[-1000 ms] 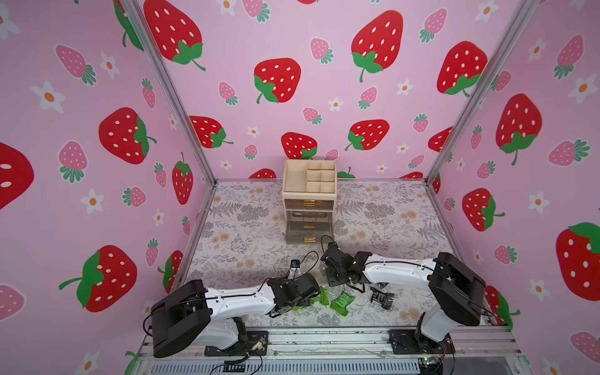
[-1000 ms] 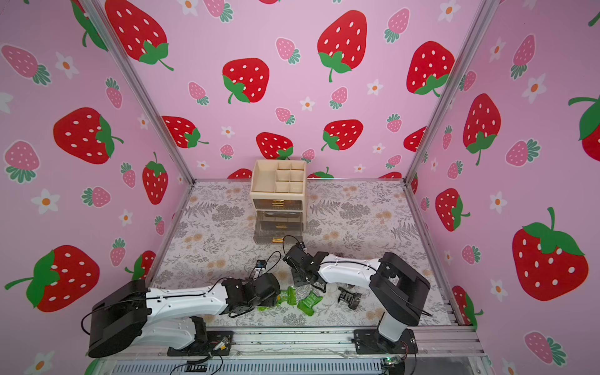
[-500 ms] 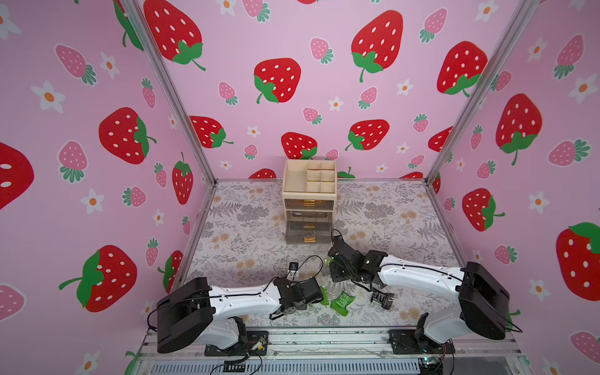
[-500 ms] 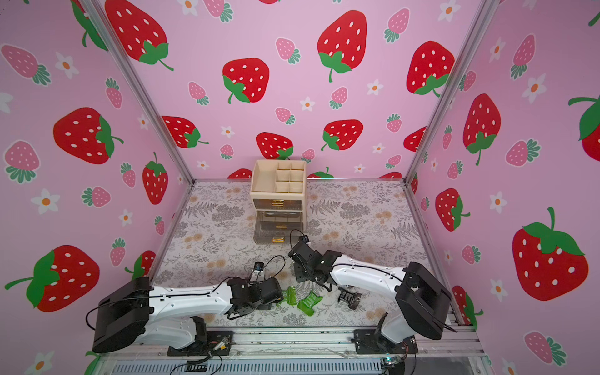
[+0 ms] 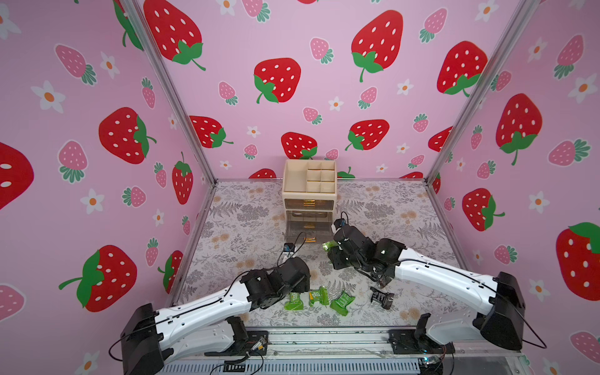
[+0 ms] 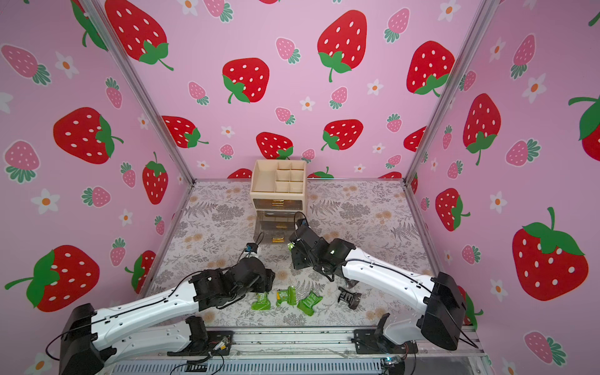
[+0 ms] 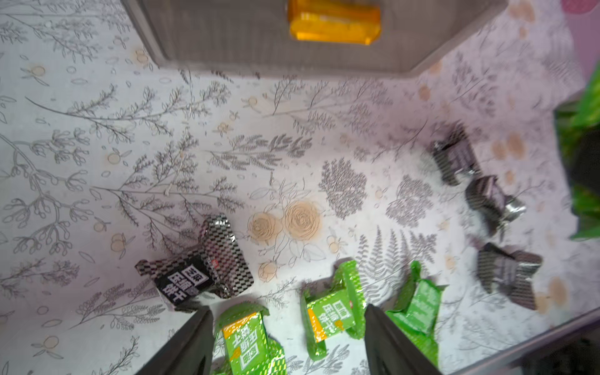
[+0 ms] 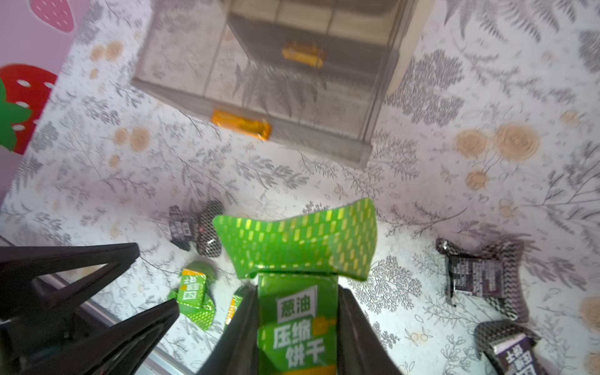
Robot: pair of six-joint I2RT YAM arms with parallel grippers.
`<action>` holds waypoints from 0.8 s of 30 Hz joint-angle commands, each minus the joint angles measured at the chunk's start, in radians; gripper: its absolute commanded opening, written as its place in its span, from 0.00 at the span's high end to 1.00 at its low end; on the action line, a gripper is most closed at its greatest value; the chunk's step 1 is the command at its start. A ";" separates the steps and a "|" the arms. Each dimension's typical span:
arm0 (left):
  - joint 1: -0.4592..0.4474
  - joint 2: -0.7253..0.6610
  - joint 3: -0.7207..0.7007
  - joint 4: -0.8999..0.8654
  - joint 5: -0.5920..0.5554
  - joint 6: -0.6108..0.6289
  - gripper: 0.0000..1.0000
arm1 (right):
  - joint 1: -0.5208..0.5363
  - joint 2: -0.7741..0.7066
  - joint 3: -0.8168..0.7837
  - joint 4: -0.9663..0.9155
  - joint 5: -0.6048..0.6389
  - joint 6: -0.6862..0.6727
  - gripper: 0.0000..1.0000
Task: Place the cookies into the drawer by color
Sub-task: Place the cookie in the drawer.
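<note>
Right wrist: open bottom drawer (image 8: 308, 142)

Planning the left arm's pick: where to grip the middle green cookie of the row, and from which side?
Grip the middle green cookie across its labelled body, from straight above: it lies flat, label up, and its flared crimped ends look floppy. A neighbouring cookie lies close beside it, so centre first.

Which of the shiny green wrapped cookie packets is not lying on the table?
The green packet clamped in the right gripper; the three other green packets lie on the floral table.
</note>
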State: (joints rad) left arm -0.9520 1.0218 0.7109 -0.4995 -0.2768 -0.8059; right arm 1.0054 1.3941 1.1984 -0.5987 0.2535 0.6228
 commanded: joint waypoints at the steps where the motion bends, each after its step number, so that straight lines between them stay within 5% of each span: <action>1: 0.085 -0.017 0.056 0.036 0.085 0.095 0.24 | -0.027 0.071 0.145 -0.107 0.062 -0.030 0.66; 13: 0.248 0.024 0.137 0.098 0.124 0.169 0.24 | -0.097 0.353 0.478 -0.240 0.106 -0.002 0.67; 24: 0.286 0.161 0.137 0.228 0.199 0.204 0.24 | -0.102 0.531 0.642 -0.327 0.175 0.034 0.68</action>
State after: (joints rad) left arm -0.6739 1.1572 0.8127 -0.3214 -0.1089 -0.6292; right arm 0.9058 1.9114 1.8050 -0.8719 0.3870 0.6342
